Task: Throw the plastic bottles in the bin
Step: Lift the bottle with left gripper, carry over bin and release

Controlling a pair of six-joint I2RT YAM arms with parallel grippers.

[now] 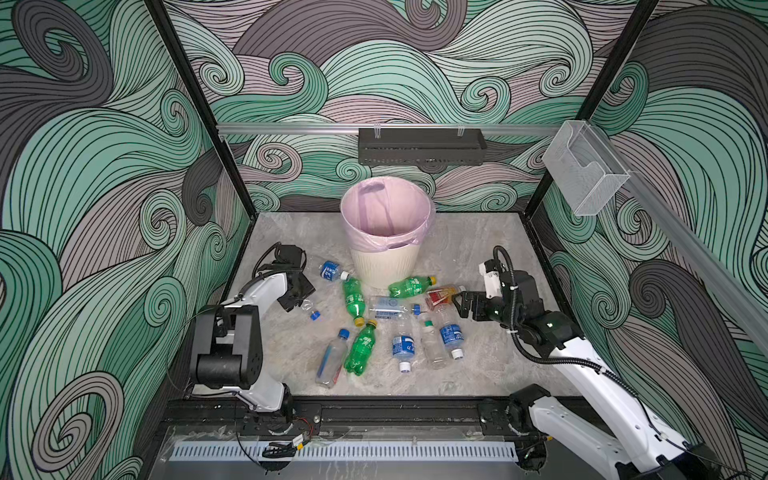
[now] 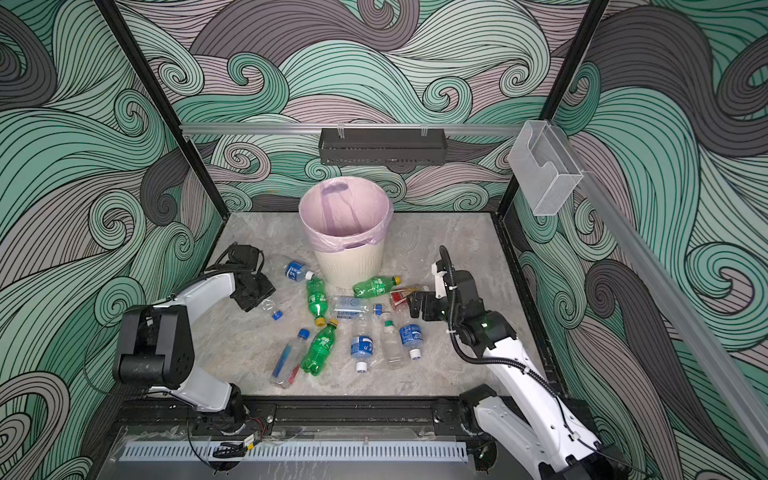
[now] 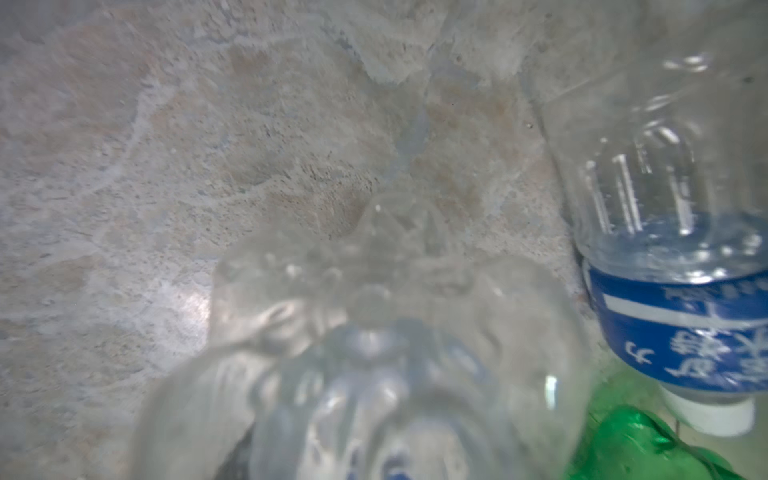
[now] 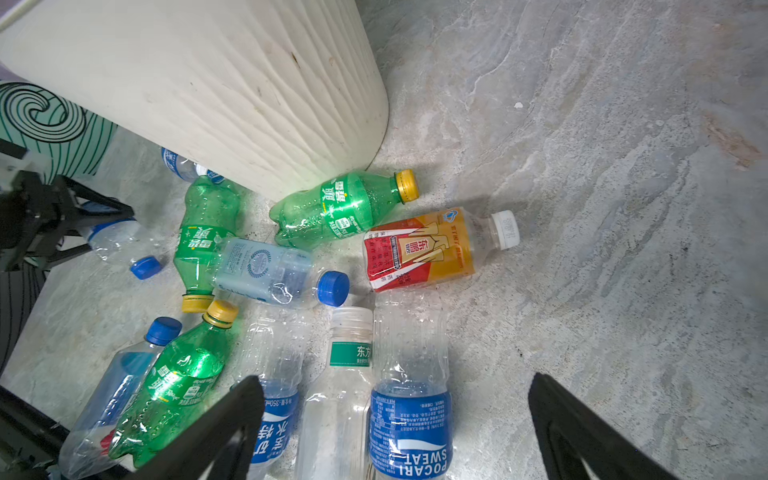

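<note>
Cream ribbed plastic forms the round bin (image 1: 384, 266), with a pale pink bag liner (image 1: 363, 243) folded over its rim. It stands upright at the centre of both top views, at the back of the grey marbled desk (image 1: 490, 257). Small plastic bottles (image 1: 403, 347) lie on their sides just below it in the frame, all on the desk and outside the bin: green bottles with yellow caps (image 1: 360, 347), clear ones with blue labels, and an orange-liquid bottle with a red label (image 1: 439, 296). In the right wrist view one green bottle (image 4: 332, 208) touches the bin's foot. At centre left of a top view the left gripper (image 1: 297, 302) is low at the desk, its jaws either side of the base of a clear crumpled bottle with a blue cap (image 1: 308, 307); whether they are clenched on it I cannot tell. At centre right the right gripper (image 1: 459, 305) hangs released, jaws spread wide, holding nothing, just beside the orange-liquid bottle.
</note>
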